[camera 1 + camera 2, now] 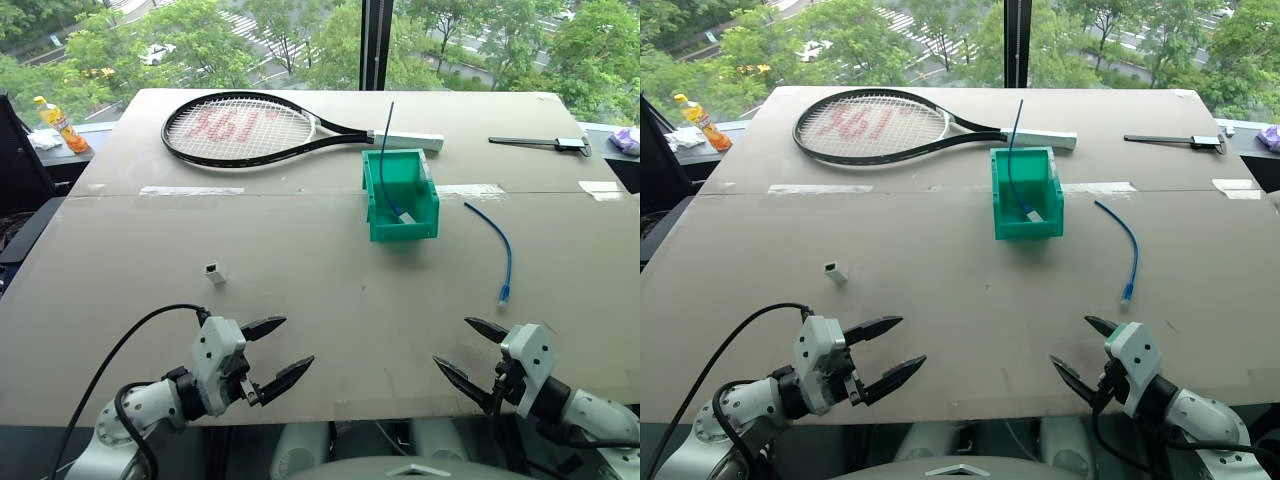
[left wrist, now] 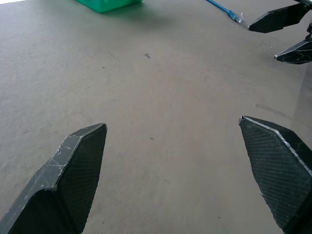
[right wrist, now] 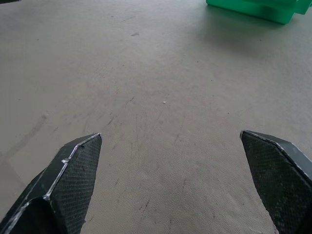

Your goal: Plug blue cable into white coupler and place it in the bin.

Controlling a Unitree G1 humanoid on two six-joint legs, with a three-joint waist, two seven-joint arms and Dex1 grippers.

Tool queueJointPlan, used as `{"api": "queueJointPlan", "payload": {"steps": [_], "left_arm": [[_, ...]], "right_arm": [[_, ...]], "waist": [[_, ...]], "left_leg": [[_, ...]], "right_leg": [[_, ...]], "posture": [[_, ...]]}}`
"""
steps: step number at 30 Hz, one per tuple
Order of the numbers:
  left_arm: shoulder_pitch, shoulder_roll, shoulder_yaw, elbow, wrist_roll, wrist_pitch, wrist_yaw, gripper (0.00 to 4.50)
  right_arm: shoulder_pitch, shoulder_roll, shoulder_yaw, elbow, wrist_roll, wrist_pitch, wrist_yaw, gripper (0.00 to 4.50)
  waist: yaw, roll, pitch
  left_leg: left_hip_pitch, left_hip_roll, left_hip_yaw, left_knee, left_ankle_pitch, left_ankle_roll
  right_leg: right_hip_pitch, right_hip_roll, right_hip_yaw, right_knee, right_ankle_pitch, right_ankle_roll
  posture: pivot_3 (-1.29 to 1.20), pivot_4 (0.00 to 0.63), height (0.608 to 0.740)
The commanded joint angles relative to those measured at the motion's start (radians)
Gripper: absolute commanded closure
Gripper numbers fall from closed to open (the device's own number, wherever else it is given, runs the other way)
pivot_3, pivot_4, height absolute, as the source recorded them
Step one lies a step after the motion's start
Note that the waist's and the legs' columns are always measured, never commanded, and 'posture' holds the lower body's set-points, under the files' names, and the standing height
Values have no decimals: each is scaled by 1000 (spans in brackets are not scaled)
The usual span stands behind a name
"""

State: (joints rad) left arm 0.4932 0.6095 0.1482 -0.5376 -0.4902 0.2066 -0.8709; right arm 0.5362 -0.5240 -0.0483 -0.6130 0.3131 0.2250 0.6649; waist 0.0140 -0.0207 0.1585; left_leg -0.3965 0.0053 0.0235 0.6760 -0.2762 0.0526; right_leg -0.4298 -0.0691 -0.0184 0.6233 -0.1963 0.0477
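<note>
Both jaws are being held wide and empty: left gripper [image 1: 277, 347], right gripper [image 1: 472, 346], low at the table's [image 1: 300, 270] near edge. The coupler [image 1: 214, 272] is lying ahead of the left, the cable [image 1: 497, 238] ahead of the right, its plug end nearest, beside the bin [image 1: 400, 195]. The plug end is probably best being pinched squarely first.

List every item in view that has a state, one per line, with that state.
Left gripper: open, empty, over the table.
Right gripper: open, empty, over the table.
Blue cable: loose on the table right of the bin, unplugged.
White coupler: alone on the table, nothing plugged in.
Bin: upright, holding another blue cable that sticks out of it.
Racket: lying flat.
Bottle: standing upright.
</note>
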Motion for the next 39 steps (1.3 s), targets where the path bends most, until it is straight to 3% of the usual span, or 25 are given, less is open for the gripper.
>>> {"api": "queueJointPlan", "payload": {"steps": [1, 5, 9, 13, 18, 21, 24, 30, 39], "left_arm": [[-60, 11, -6, -41, -21, 27, 14, 62], [-191, 10, -23, -90, -108, 141, 54, 62], [-228, 40, -37, -169, -170, 178, 21, 62], [-201, 90, -68, -180, -125, 115, -79, 62], [-189, 93, -88, -212, -105, 96, -77, 62], [-182, 90, -100, -260, -106, 113, -47, 62], [-173, 92, -104, -302, -109, 126, -16, 0], [-170, 97, -112, -347, -107, 142, 25, 0], [-159, 111, -104, -350, -105, 133, 24, 0]], "right_arm": [[-36, -10, -26, -30, -3, -16, -10, 0], [-117, -54, -67, -59, 46, 26, 11, 0], [-241, -215, -142, -37, 106, 78, 140, 0], [-381, -529, -189, 211, -13, -94, 407, 0], [-590, -708, -70, 535, -170, -420, 594, 0], [-786, -699, 53, 698, -246, -553, 675, 0], [-954, -654, 162, 814, -328, -684, 718, 1217], [-1118, -577, 283, 932, -405, -812, 760, 1217], [-1204, -559, 383, 1017, -449, -907, 841, 1217]], "waist": [[0, 0, 0], [1, 0, 0], [-1, -1, -1], [0, 1, 0], [0, 1, 1], [-5, 1, 1], [-9, 3, 3], [0, 5, 4], [-2, 5, 4]], "left_leg": [[0, 0, 0, 0, 0, 0], [0, 0, -1, 3, 0, 0], [0, 0, -1, 3, 0, 0], [1, -1, 4, 4, 0, 1], [2, 0, 2, 4, 0, 1], [2, 0, 2, 4, 0, 1], [3, 0, 5, 4, 0, 1], [3, 0, 5, 5, 0, 1], [3, 0, 5, 5, 0, 1]], "right_leg": [[0, 0, 0, 0, 0, 0], [1, 3, -1, 2, 0, 0], [3, 4, -1, 2, 0, 0], [3, 5, 4, 1, 0, 0], [4, 6, 2, 1, 0, 0], [4, 6, 3, 1, 0, 0], [4, 7, 5, 1, 2, -2], [4, 7, 5, 1, 3, -4], [4, 6, 5, 1, 3, -5]], "posture": [[0, 150, 740], [0, 150, 740], [0, 150, 740], [0, 150, 740], [0, 150, 740], [0, 150, 740], [0, 150, 740], [0, 150, 740], [0, 150, 740]]}}
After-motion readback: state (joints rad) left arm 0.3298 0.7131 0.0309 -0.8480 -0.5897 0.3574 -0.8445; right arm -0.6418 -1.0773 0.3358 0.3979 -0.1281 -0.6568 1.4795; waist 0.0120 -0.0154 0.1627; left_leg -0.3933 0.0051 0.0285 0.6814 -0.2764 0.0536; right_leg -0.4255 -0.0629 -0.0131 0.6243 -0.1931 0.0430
